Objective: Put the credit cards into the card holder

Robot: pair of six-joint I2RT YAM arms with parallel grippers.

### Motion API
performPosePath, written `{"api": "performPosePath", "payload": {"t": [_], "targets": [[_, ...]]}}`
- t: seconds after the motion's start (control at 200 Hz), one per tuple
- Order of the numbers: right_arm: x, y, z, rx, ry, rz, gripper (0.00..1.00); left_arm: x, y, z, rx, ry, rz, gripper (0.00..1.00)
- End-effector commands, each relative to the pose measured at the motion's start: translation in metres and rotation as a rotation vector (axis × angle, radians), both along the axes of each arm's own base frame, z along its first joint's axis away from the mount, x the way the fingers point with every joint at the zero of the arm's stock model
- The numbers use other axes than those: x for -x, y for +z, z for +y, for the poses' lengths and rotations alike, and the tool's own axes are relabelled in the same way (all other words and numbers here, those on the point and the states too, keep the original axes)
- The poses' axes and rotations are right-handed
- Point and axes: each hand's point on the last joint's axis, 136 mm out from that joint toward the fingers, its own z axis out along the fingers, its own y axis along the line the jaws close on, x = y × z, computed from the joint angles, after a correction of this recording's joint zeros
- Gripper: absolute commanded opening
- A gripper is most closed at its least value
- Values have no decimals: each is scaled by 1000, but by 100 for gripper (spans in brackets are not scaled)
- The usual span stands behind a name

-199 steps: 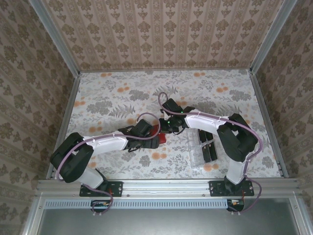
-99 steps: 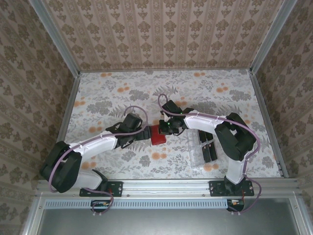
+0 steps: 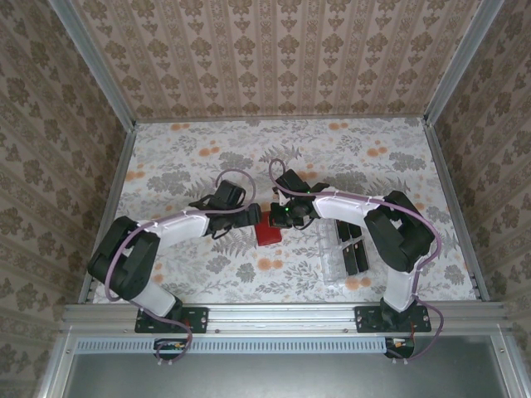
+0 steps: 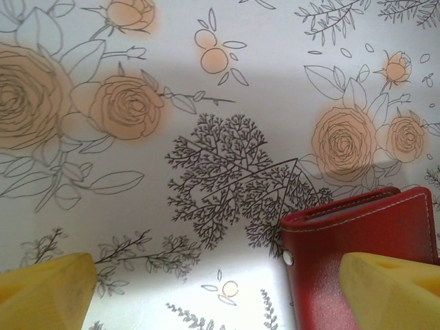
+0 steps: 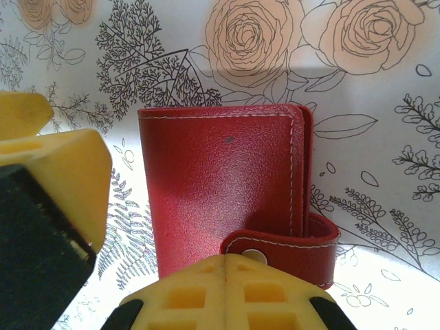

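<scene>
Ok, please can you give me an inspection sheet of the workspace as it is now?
Surface: floral table cover, flat.
Job's things: red card holder closed, strap snapped; black credit cards at the clear tray.
Clutter: nothing else seen.
Grippers: left gripper open, near the holder; right gripper shut, at its strap.
Cables: purple cables along both arms.
Surroundings: patterned walls.
</scene>
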Motion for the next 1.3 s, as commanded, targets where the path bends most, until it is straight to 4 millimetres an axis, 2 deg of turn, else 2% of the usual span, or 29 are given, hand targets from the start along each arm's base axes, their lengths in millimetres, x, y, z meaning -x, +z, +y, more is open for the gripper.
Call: {"api": "performPosePath", "payload": {"t": [0.0,0.335,0.7,0.945,1.299], "targets": [[-1,14,3,-39,2,-11,0,-3,0,-6,5,-27,1,100],[-3,19,9,-65,14,-16,0,7,-23,-2,-49,-27,66,100],[-2,19,15,-83,24,-6,0,10,-30,-6,-60,-40,80,99],[-2,11,17,-80,29,11,0,11,-33,-7,-63,-41,86,100],[3,-12,14,-52,25,52,0,12,-36,-7,-67,-43,91,100]]}}
